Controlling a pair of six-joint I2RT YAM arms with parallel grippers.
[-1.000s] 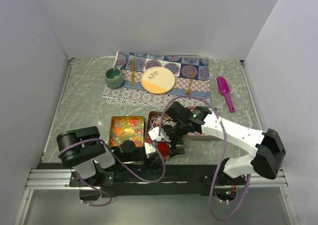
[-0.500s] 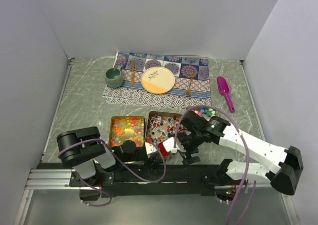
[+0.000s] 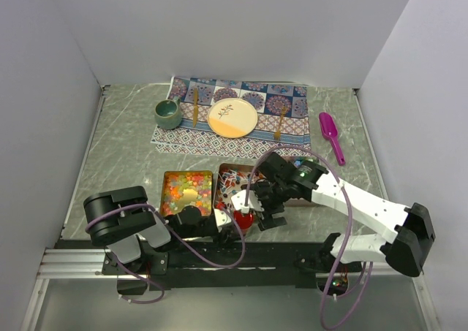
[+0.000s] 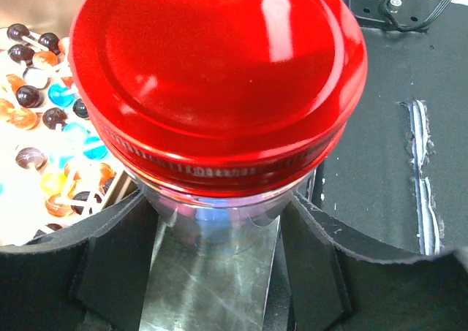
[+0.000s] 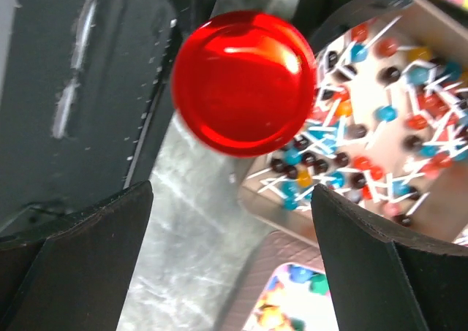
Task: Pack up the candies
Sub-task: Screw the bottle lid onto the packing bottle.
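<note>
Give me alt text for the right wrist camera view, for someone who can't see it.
The open right gripper hovers over a round red lid, with its dark fingers in the lower corners. To the right of the lid, a tray holds candies on white sticks, and the grey table shows below.

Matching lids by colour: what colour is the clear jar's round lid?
Glossy red; the round lid on the clear jar shows best in the left wrist view.
</note>
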